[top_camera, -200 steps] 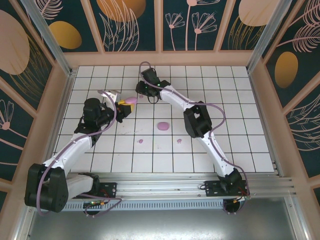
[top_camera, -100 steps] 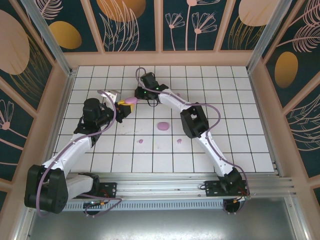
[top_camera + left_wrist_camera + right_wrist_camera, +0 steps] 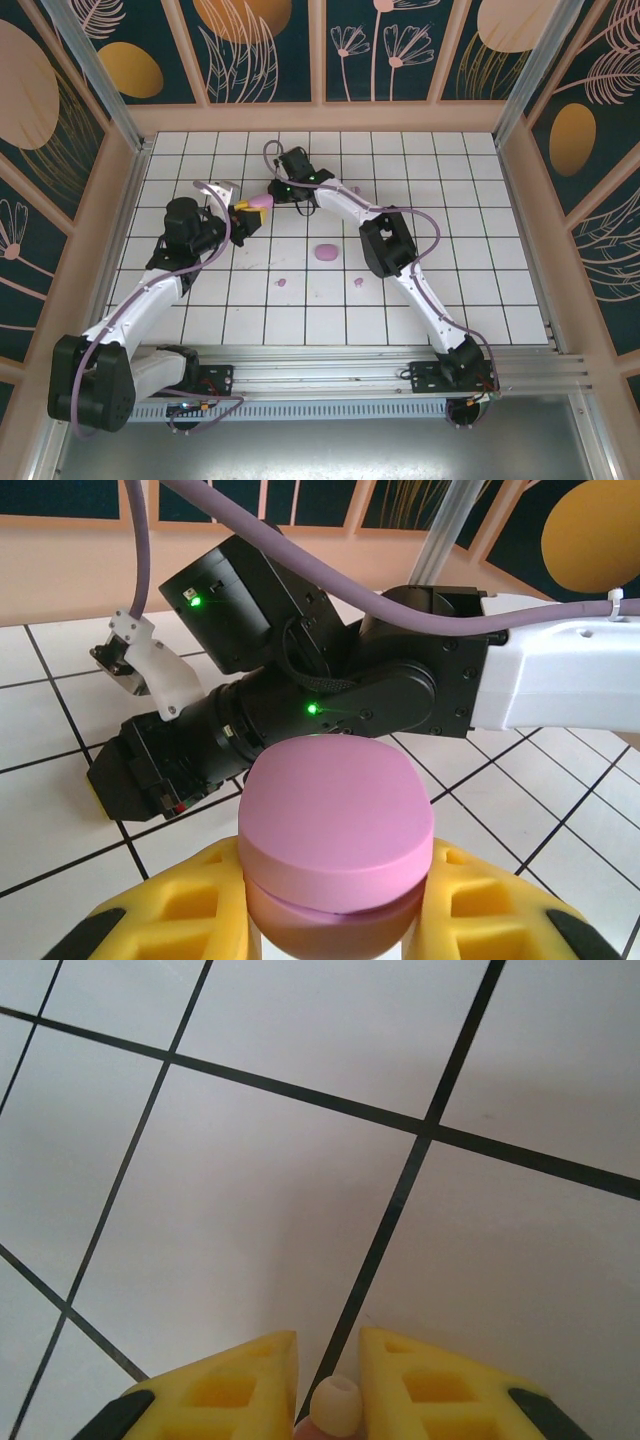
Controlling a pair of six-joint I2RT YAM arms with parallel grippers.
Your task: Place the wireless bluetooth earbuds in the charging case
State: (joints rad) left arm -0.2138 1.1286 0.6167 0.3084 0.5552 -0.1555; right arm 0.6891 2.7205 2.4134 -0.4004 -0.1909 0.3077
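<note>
The left arm's fingers (image 3: 215,900) were closed on a lilac charging case (image 3: 335,840), gripping its lower half from both sides and holding it up off the white tiled desk (image 3: 480,250). A seam ran around the case below its domed top. From the wrist view the lid looked shut, though I could not tell whether it was slightly ajar.

The right arm's fingers (image 3: 270,1375) stood only narrowly apart around an earbud (image 3: 335,1405), whose pale rounded tip showed in the gap. They hovered just above the tiles, well below the held case, on its far side, with the right wrist looming close behind it in the left wrist view.

Two loose earbuds (image 3: 281,282) lay on the near tiles, well apart from each other, and a second case (image 3: 326,252) sat on the desk between them and the arms' meeting point.

The step in hand looked like picking up the earbud from the desk. To insert it afterwards, the case's sockets would have to be exposed first, so the lid needed checking. The left fingers should hold firm and level while the right ones came down straight over a socket. The earbud should be turned so its stem matched the socket, and the approach should be slow. It should be let go only once seated, because so small a nub could easily slip from a thin pinch.
</note>
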